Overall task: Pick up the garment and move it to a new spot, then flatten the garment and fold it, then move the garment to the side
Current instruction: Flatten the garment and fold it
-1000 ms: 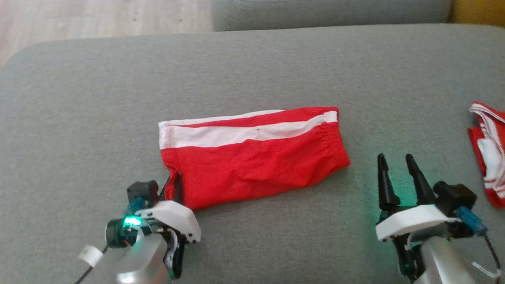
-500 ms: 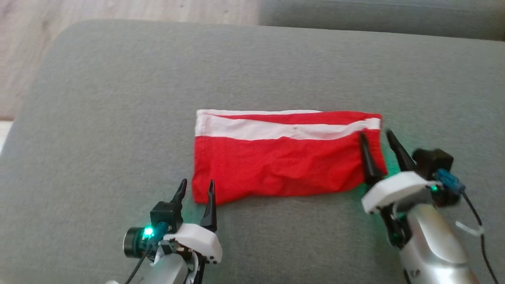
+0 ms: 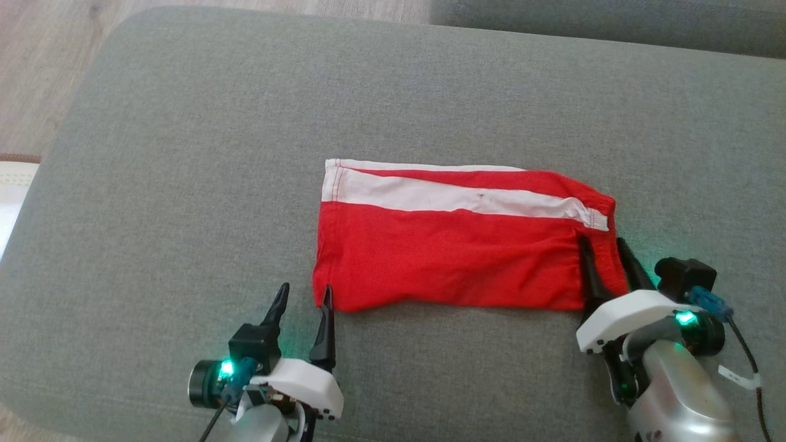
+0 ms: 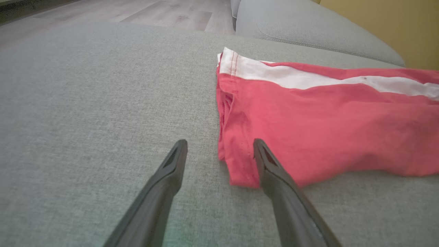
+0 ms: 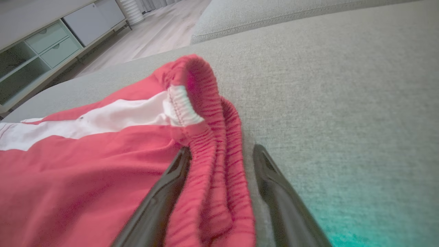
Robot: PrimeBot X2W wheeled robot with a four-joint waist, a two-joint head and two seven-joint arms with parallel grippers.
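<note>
Left claw [image 3: 305,287] low at lower left, fingers spread; right claw [image 3: 601,240] at lower right, fingers also apart

1. Grey upholstered cushion [image 3: 184,153]: woven fabric, rounded corners; the supporting surface.
2. Second grey cushion [image 3: 614,24]: beyond the far edge, towards the right.
3. Wooden floor [image 3: 37,61]: pale planks past the far left corner.
4. White cabinet [image 5: 51,41]: drawers and open shelves, standing on the floor.
5. Yellow wall [image 4: 394,24]: behind the second cushion.

A grey sofa [image 3: 184,153] stands on pale wooden floor [image 3: 37,73]. A white cabinet [image 5: 55,48] with drawers stands beyond. One wall [image 4: 377,24] is yellow.
</note>
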